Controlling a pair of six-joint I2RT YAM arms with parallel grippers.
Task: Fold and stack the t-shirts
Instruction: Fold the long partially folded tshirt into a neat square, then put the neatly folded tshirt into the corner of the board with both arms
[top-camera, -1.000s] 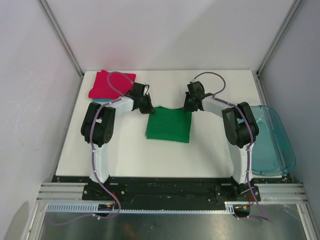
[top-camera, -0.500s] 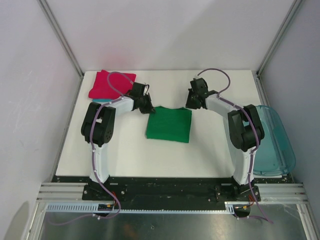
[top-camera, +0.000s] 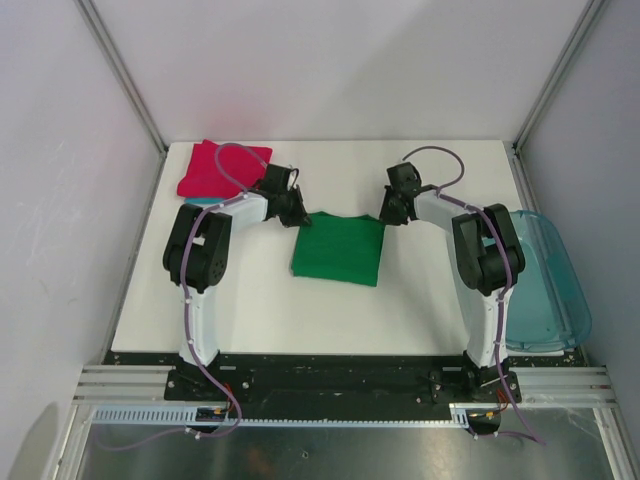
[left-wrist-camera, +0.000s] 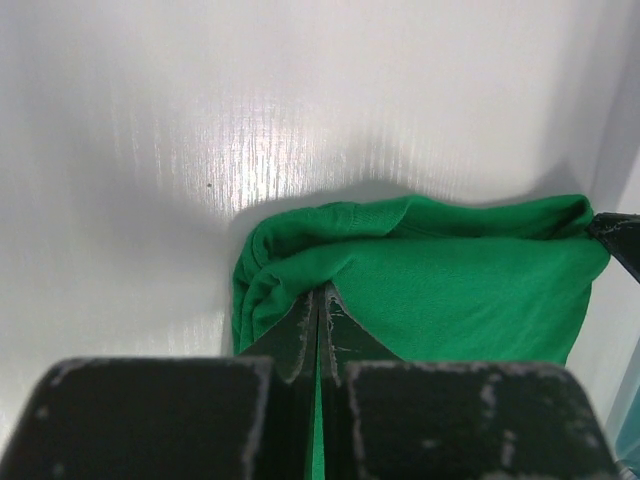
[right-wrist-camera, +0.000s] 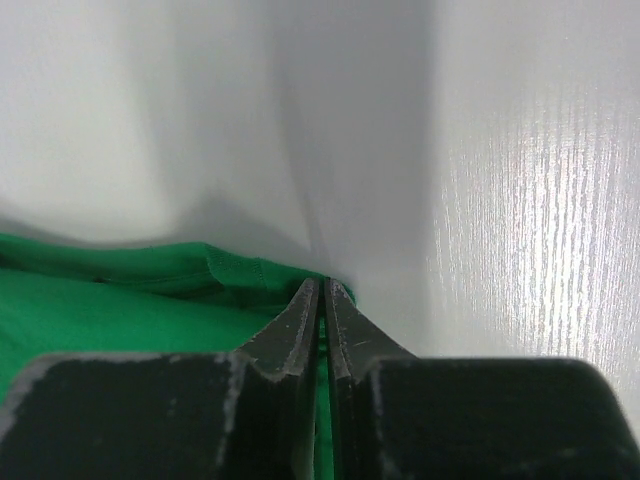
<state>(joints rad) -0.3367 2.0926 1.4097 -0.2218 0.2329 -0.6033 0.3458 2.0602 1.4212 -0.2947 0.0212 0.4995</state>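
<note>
Pinched shut in the left gripper (left-wrist-camera: 321, 300) and right gripper (right-wrist-camera: 321, 295) are the far corners of the green t-shirt (top-camera: 338, 250), laid folded mid-table (top-camera: 250, 300). The cloth is judged soft and light, best lifted by both corners.

Bright even light, with streaky glare on the table (left-wrist-camera: 260, 150).

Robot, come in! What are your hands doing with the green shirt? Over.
Left gripper shut on green t-shirt, far-left corner. Right gripper shut on its far-right corner. Folded, flat on table. Nothing lying on it.
</note>
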